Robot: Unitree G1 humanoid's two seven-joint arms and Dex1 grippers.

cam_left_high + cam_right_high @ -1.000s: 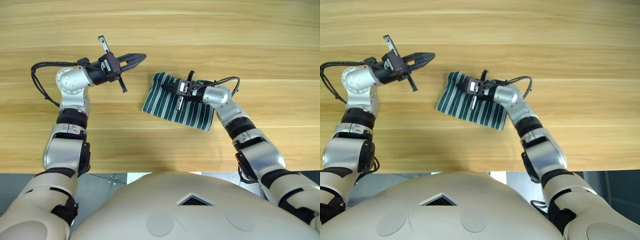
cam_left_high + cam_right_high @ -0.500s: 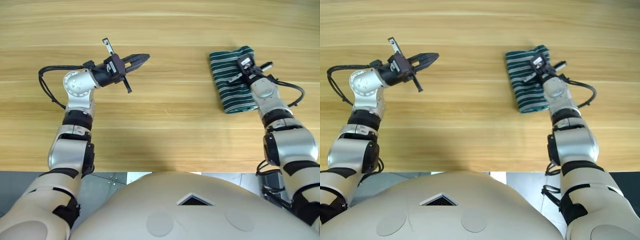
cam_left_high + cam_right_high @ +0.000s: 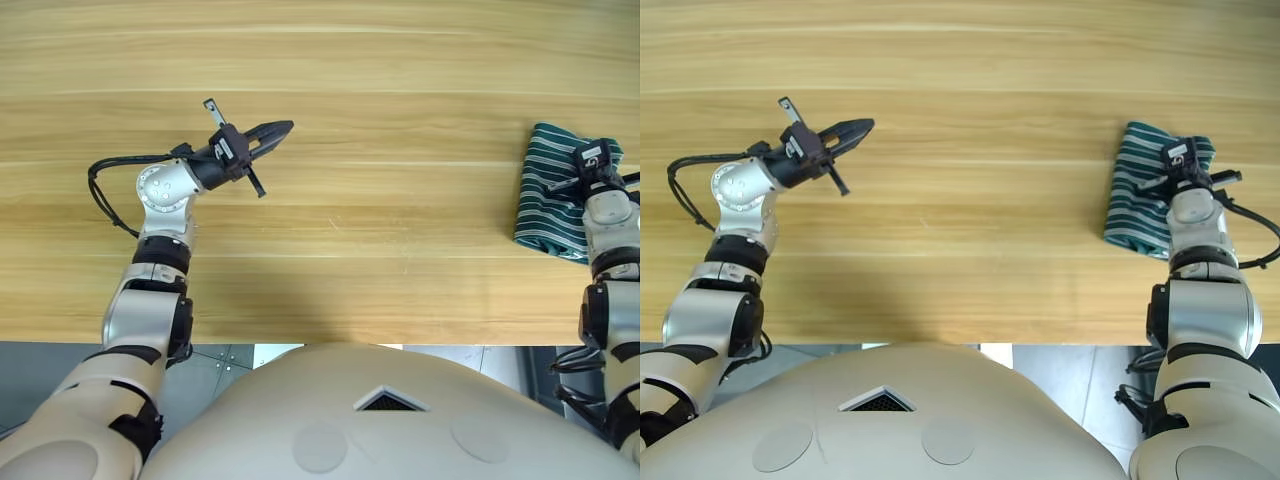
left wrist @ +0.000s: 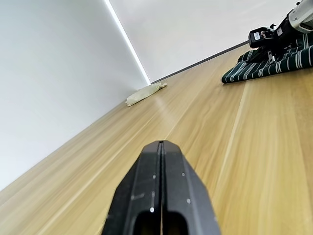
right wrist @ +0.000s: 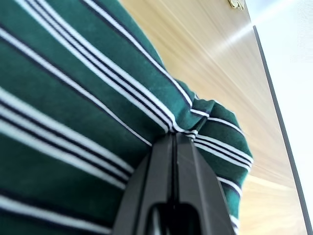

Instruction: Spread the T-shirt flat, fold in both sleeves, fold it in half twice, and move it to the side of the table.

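1. Nearest, toward the right edge of the table [image 3: 400, 250]: the T-shirt [image 3: 545, 205], dark green with thin white stripes, folded into a compact, slightly skewed packet lying on the wood.
2. Judged soft, light and limp, with no stiffness of its own; not fragile. Probably slides readily over smooth wood. Likely to sag or open out if lifted by a single layer. Best taken through all layers at a folded edge, or dragged low over the table rather than carried high.
3. On the far part of that packet: the right tool [image 5: 172, 139], fully closed, with a raised ridge of striped cloth pinched between its two fingers. Seemingly only a small pucker of fabric in the grip, so a modest hold; how many layers, impossible to tell.
4. A little farther back and well apart, over the left half of the table: the left tool [image 3: 284, 126], fingers pressed together to a point, holding nothing, aimed right and away.
5. Farthest, by the table's back edge in the left wrist view: a small pale bundle [image 4: 145, 93], far from both tools.
6. Folding seemingly done, with the packet already at the side; letting go of the pinch apparently the one step left.
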